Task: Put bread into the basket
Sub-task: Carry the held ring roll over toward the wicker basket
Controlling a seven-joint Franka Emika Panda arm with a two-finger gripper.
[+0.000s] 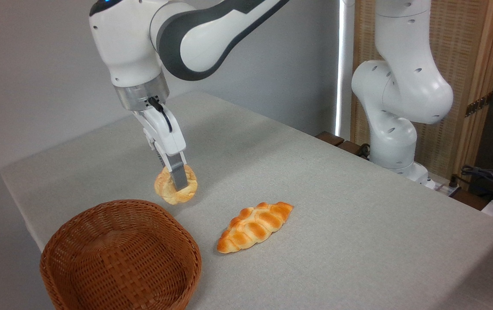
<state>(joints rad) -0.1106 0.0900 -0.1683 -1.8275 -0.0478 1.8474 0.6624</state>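
The bread (pixel 168 189), a small round pale-golden bun, hangs tilted on its side just above the table, past the far rim of the basket. My gripper (pixel 177 183) is shut on it, one grey finger lying across its front. The brown wicker basket (pixel 119 254) sits at the near left of the table with nothing in it that I can see.
A longer braided orange-glazed loaf (pixel 255 226) lies on the grey tablecloth right of the basket. The arm's white base (pixel 395 129) stands at the table's far right edge, with cables (pixel 487 176) beside it. The table's left edge runs close behind the basket.
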